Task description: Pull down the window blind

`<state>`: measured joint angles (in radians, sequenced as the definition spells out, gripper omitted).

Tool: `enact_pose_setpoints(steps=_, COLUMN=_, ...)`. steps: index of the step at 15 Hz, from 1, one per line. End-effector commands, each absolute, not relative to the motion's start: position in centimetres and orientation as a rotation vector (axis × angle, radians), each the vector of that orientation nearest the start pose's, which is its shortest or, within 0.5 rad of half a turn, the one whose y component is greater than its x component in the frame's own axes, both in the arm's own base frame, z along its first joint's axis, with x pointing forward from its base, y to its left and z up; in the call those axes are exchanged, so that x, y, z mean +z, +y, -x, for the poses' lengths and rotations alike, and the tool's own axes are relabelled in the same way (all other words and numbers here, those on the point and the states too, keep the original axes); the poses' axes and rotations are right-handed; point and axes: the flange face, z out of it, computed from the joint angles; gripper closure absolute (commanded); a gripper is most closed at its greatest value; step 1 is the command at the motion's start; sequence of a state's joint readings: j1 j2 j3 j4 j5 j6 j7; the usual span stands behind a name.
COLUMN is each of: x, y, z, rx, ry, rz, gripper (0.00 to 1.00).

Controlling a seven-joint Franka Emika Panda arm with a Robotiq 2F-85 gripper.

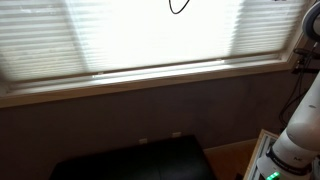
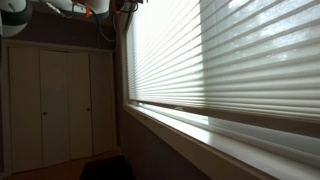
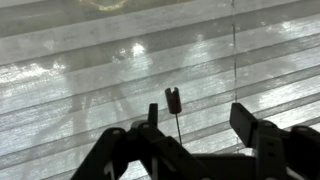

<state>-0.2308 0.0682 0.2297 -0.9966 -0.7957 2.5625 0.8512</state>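
Note:
No dark grey smooth window blind shows in any view. In the wrist view my gripper (image 3: 197, 116) is open, its two dark fingers spread in front of a bright white slatted blind (image 3: 90, 70). A small dark cylindrical pull (image 3: 173, 99) on a thin stem stands between the fingers, nearer one finger and touching neither. A thin cord (image 3: 235, 50) runs straight across the slats by the other finger. In both exterior views the fingers themselves are out of frame.
The white slatted blind fills the window in both exterior views (image 1: 150, 40) (image 2: 230, 60), above a sill (image 1: 140, 82). The arm's white body (image 1: 298, 135) rises beside the window. A dark table (image 1: 130, 162) stands below. Closet doors (image 2: 55, 105) are at the far wall.

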Motion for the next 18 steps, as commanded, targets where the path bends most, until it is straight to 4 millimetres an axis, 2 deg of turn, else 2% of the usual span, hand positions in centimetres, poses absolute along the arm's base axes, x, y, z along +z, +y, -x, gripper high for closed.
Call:
enact_pose_setpoints(steps=1, x=99.1, y=0.3, z=-51.1, rx=-2.440, ry=0.663, rz=2.133, gripper=0.56)
enact_pose_setpoints(steps=6, x=98.9, y=0.5, z=-51.0, rx=-2.402, ry=0.683, rz=2.194, gripper=0.91)
enact_pose_setpoints(steps=8, x=98.7, y=0.6, z=-51.0, rx=-2.376, ry=0.691, rz=2.239, gripper=1.00)
enact_pose_setpoints(steps=13, x=98.3, y=0.9, z=-50.8, rx=-2.330, ry=0.667, rz=2.317, gripper=0.96)
enact_pose_setpoints(steps=16, x=97.1, y=1.5, z=-51.0, rx=-2.274, ry=0.622, rz=2.414, gripper=0.96)
enact_pose_setpoints(steps=18, x=95.5, y=1.4, z=-51.3, rx=-2.239, ry=0.585, rz=2.497, gripper=0.96)
